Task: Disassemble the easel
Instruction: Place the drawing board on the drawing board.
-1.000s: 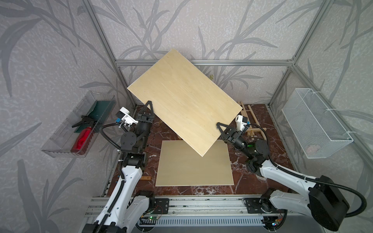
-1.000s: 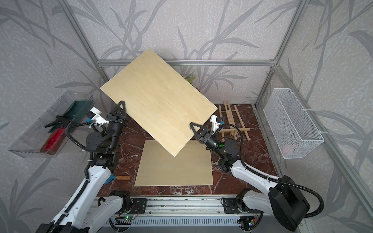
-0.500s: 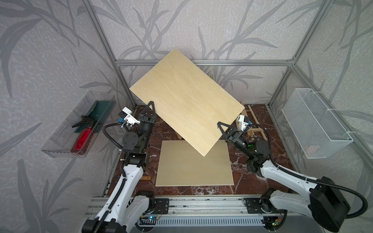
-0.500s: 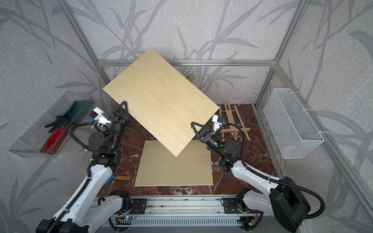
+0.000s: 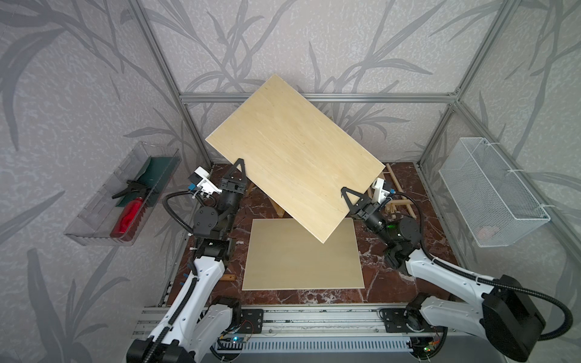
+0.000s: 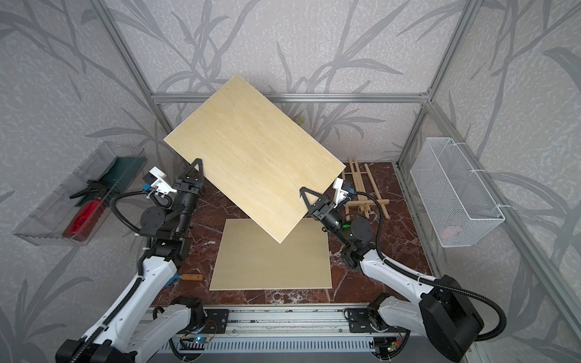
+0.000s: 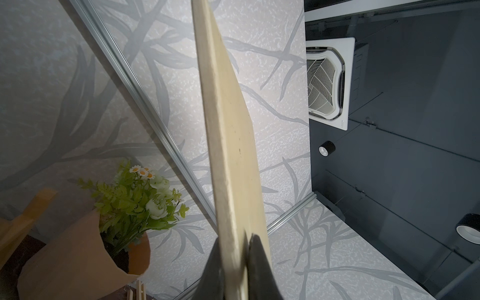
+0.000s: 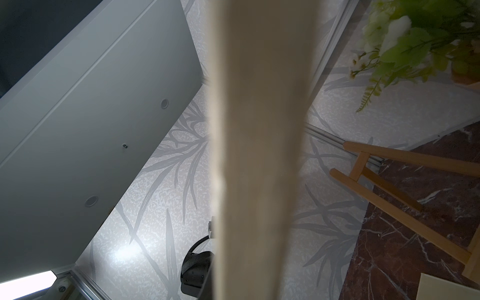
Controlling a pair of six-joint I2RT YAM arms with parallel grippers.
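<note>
Gripping: my left pincer [image 5: 240, 164] and right pincer [image 5: 347, 194] clamp the board [image 5: 292, 151].
Risk: edge holds may slip, dropping it onto easel [image 6: 361, 185].

Readable text: we found none in any view;
Raised board [image 5: 292, 157]: we saw only bare wood grain, no print;
Flat board [image 5: 301, 254]: we saw a plain face;
Red bottle [image 5: 126, 217]: too small for us to make out any label;
Ceiling unit [image 7: 324, 78]: any mark was too small for us to read.
</note>
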